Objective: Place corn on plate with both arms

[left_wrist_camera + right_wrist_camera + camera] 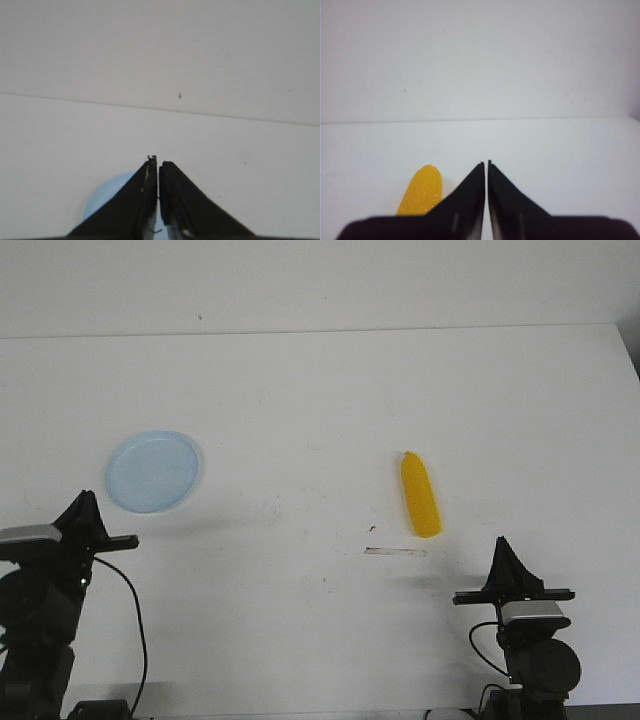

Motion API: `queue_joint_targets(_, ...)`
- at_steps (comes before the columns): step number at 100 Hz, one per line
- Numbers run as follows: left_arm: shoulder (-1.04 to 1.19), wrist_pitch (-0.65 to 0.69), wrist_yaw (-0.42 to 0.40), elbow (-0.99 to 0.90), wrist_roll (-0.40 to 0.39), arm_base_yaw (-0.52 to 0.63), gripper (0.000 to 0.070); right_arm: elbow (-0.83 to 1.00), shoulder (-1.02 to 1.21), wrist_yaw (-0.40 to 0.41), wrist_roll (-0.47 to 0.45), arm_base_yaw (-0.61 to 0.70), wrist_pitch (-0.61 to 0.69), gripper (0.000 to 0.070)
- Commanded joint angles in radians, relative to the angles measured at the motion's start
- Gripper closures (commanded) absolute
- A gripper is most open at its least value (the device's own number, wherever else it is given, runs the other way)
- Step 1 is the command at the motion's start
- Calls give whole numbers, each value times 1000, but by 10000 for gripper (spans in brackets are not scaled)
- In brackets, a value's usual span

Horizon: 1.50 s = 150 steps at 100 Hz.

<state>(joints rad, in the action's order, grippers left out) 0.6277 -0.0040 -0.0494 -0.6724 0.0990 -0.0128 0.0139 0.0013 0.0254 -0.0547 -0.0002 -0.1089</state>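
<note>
The yellow corn (420, 494) lies on the white table, right of centre, with its tapered end pointing away from me. The pale blue plate (152, 471) sits empty at the left. My left gripper (84, 504) is shut and empty, just in front of the plate, which shows behind its fingers in the left wrist view (105, 197). My right gripper (503, 545) is shut and empty, in front of and to the right of the corn. In the right wrist view the corn (422, 191) lies beside the shut gripper (486, 162), apart from it.
A thin grey strip (396, 552) lies on the table just in front of the corn. The white table (320, 400) runs back to a white wall. Its right edge shows at the far right.
</note>
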Motion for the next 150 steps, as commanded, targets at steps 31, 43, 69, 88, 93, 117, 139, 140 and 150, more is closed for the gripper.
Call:
queue_joint_targets(31, 465, -233, -6, -297, -13, -20, 699, -1, 0, 0, 4, 1, -11, 692)
queue_joint_targets(43, 609, -424, 4, -433, 60, -68, 699, -1, 0, 0, 3, 1, -10, 692)
queue_joint_targets(69, 861, -571, 367, -598, 113, -280, 698, -1, 0, 0, 4, 1, -11, 692)
queue_joint_targets(88, 964, -570, 417, -611, 162, -399, 601, -1, 0, 0, 4, 1, -10, 692)
queue_joint_targets(93, 989, -569, 418, -611, 166, -416, 519, -1, 0, 0, 4, 1, -10, 692)
queue_joint_targets(117, 1089, -528, 454, -611, 168, -444, 445, -1, 0, 0, 4, 1, -11, 692)
queue_joint_targets(139, 1136, -443, 494, -611, 192, -410, 452, -1, 0, 0, 4, 1, -11, 692)
queue_joint_targets(140, 1138, -441, 494, -611, 193, -409, 453, -1, 0, 0, 4, 1, -10, 692)
queue_joint_targets(150, 1157, -423, 494, -611, 203, -395, 453, -1, 0, 0, 4, 1, -11, 692)
